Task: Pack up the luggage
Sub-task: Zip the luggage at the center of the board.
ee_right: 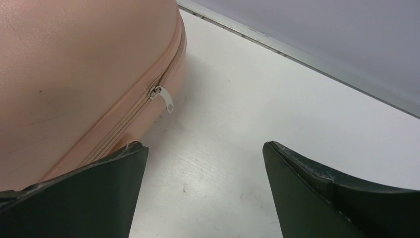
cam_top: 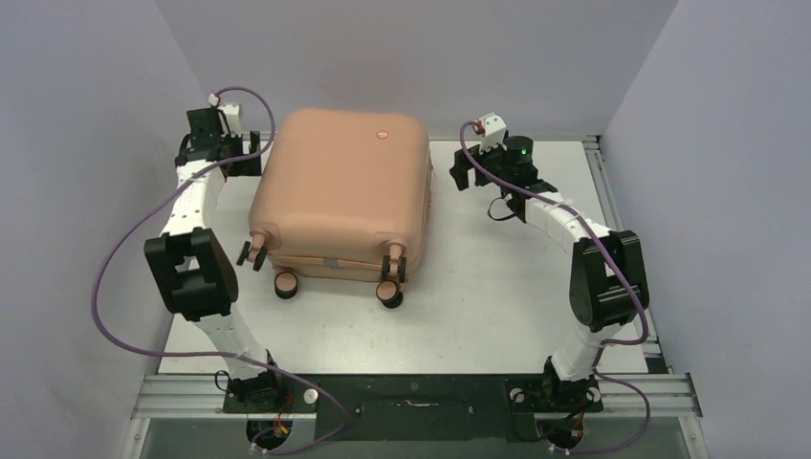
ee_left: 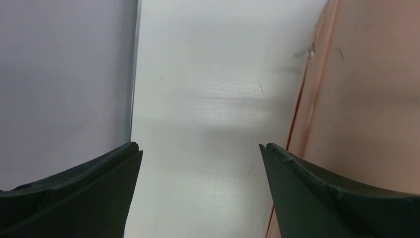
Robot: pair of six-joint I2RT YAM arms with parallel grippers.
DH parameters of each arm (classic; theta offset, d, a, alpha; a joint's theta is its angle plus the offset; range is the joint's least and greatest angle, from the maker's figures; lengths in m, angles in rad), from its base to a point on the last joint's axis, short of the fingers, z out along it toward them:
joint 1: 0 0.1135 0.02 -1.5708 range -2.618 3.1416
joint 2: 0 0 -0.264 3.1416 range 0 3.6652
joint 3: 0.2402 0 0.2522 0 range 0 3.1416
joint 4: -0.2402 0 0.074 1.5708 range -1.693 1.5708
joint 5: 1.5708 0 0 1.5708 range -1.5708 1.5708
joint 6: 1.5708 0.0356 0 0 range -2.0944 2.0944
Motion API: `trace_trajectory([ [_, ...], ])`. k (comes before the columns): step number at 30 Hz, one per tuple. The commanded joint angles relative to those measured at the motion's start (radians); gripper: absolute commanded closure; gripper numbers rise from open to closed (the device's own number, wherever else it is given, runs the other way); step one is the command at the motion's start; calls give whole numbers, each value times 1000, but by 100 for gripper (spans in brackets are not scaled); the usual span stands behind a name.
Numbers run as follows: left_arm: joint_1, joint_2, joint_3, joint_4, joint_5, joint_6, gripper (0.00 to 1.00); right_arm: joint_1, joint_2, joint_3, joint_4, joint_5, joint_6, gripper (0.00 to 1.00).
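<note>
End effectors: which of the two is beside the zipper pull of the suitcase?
The right end effector: its wrist camera shows the white zipper pull on the suitcase seam. The left end effector faces the suitcase's other side.

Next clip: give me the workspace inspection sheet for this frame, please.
Surface: white table, faint scuffs only.
Job's things: the luggage, shut, lying flat, wheels toward the near edge; zipper pull on its right side.
Clutter: nothing seen.
Pincers: left pincer open beside the luggage's left side, holding nothing; right pincer open beside its right side, holding nothing.
Cables: purple cables in loose loops on both sides.
Surroundings: plain grey walls on three sides.
</note>
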Motion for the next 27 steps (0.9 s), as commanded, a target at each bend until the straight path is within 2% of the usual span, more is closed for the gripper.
trace_trajectory([
  [1, -46, 99, 161, 91, -140, -95, 4, -1, -52, 6, 26, -15, 33, 10],
  [6, -78, 309, 346, -1, -128, -102, 4, -9, -61, 27, -50, -28, 10, 10],
  [12, -146, 505, 580, -129, 57, -68, 4, -109, -111, -26, -29, -165, 26, 10],
  [17, -225, 624, 795, -275, 294, 13, 4, -257, -58, 63, -152, -362, 34, 10],
  [20, -287, 638, 821, -332, 378, 67, 4, -337, -40, 95, -201, -448, 27, 10],
  [27, -442, 605, 771, -406, 475, 168, 4, -357, -161, 6, -247, -363, -150, 10],
])
